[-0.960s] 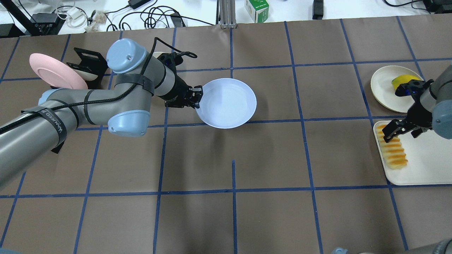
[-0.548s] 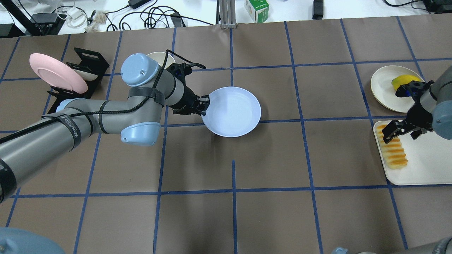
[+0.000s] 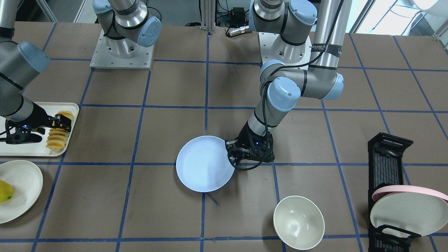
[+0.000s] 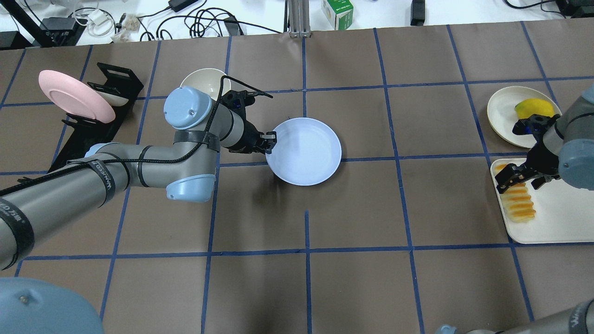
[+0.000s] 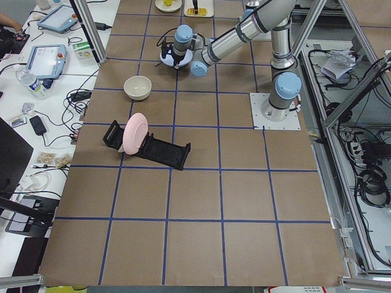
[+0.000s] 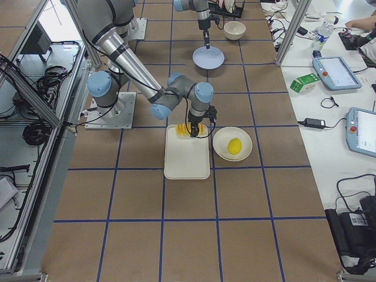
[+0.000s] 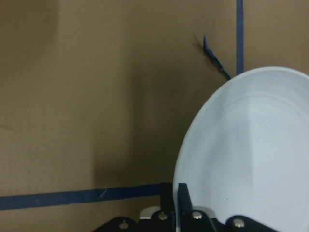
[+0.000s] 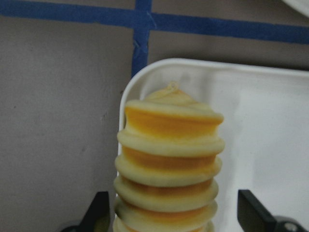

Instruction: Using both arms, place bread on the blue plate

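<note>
bread, the ridged pale-yellow toy loaf with orange crusts (image 4: 519,202), lies along the inner edge of the cream-white rectangular tray (image 4: 559,222) at the table's end on the robot's right. well apart from it, the round pale-blue plastic plate (image 4: 306,150) sits near the table's middle with nothing on it.

right gripper (image 4: 512,179): spread wide, over the middle of the loaf. its wrist view shows the fingers (image 8: 99,212) flanking the slices with a gap on each side; no contact visible.

left gripper (image 4: 270,140): pinched on the plate's rim, one finger over the lip in its wrist view. you cannot tell from these views whether the plate rests flat on the brown paper or is held just above it.

step in hand, as judged: left arm places the plate while the right lines up the pick. bread not yet grasped.

next move, for you to watch: the right arm needs to descend until the fingers bracket the loaf across its width, then close gently. the loaf looks segmented and may bend or slip if taken at one end only. the left should open and let go of the plate.
</note>
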`<state>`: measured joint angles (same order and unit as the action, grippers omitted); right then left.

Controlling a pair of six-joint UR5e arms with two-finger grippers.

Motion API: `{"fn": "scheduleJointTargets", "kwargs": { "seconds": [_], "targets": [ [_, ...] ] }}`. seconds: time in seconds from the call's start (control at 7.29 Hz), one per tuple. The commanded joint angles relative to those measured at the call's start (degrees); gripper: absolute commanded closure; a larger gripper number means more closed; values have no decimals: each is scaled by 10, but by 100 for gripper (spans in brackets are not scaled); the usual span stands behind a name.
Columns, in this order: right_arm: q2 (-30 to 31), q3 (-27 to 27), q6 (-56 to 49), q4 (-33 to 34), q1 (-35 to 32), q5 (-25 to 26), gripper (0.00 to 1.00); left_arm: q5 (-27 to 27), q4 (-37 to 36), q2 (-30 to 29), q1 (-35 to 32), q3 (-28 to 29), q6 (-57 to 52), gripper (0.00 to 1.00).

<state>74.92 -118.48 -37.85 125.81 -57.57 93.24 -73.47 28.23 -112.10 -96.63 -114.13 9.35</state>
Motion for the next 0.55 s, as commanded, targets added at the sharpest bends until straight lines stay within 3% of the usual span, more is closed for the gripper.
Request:
{"fn": "scheduleJointTargets", "kwargs": {
  "seconds": [0.0, 0.27, 0.41],
  "targets": [
    [1, 2, 6, -6, 0, 1, 100, -5, 15, 18, 7, 24, -13, 0],
    [17, 17, 7, -10, -4, -1, 100, -16, 144, 43, 14, 94, -13, 0],
    [41, 41, 8, -51, -15, -3, 100, -39, 237, 59, 14, 148, -21, 0]
  ]
}}
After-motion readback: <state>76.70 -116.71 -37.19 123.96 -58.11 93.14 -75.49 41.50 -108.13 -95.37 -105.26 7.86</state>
